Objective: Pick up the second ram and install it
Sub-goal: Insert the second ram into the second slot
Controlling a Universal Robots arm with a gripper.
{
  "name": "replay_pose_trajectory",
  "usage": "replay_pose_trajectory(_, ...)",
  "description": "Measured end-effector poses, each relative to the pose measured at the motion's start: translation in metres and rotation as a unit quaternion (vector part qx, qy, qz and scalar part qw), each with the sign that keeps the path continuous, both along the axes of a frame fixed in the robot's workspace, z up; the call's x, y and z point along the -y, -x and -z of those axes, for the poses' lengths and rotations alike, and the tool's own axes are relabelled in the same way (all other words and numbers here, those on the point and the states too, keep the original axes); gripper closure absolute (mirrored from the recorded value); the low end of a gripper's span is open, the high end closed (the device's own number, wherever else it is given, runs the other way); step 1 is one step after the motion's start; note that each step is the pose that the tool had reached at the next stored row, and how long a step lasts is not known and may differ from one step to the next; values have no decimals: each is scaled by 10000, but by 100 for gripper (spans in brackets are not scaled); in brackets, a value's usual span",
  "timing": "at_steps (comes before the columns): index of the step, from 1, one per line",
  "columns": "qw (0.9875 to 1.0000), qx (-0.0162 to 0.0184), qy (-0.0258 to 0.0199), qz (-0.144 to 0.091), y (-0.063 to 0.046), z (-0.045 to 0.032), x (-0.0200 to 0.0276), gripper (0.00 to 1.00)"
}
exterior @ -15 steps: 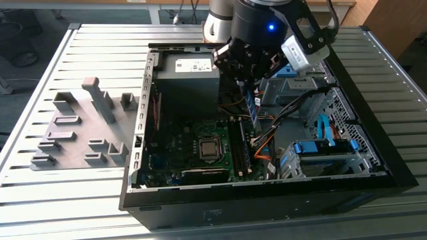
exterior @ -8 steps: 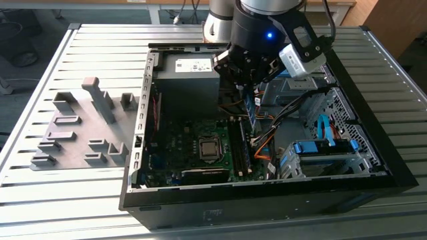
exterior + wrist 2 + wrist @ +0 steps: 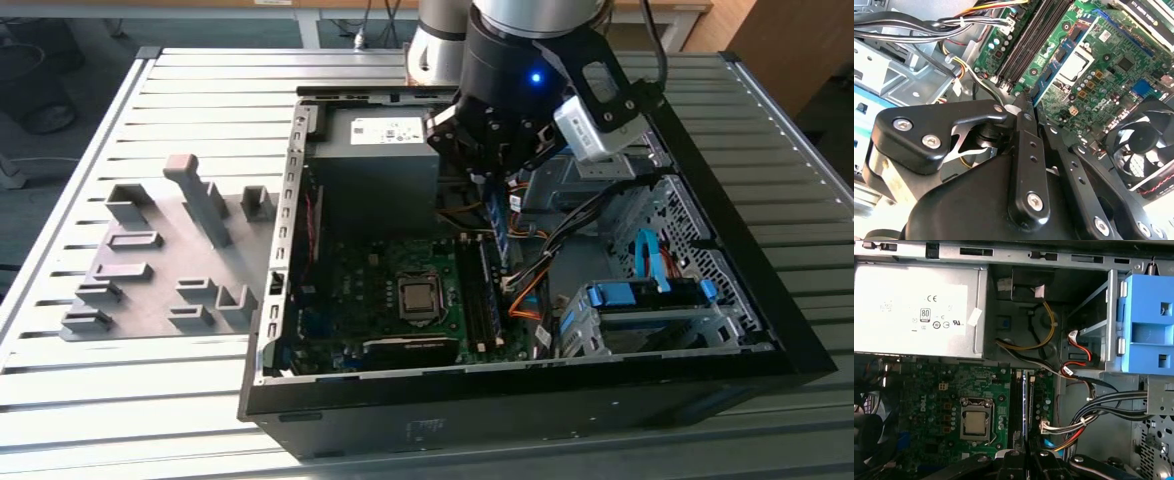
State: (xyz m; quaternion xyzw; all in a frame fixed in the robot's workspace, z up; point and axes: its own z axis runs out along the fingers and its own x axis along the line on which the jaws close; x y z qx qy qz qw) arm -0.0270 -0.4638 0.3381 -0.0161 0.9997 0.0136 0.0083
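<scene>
Above the open computer case (image 3: 287,300), the gripper (image 3: 497,182) was clamped on the second ram (image 3: 499,222), holding it upright over the memory slots (image 3: 1018,405) of the green board (image 3: 944,395).

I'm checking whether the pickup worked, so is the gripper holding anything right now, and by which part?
Yes. The fingers pinch the second ram by its upper edge, and it hangs above the memory slots.
</scene>
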Motion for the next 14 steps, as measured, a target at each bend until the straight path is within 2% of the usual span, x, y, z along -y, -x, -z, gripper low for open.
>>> replay_pose_trajectory(6, 9999, -27, 1, 140, 0, 82, 1, 86)
replay_pose_trajectory(7, 9999, -51, 1, 140, -1, 94, 1, 86)
replay_pose_trajectory(10, 9998, -159, 3, 140, -18, 120, 2, 86)
replay_pose_trajectory(14, 9998, -171, 4, 141, -18, 122, 2, 86)
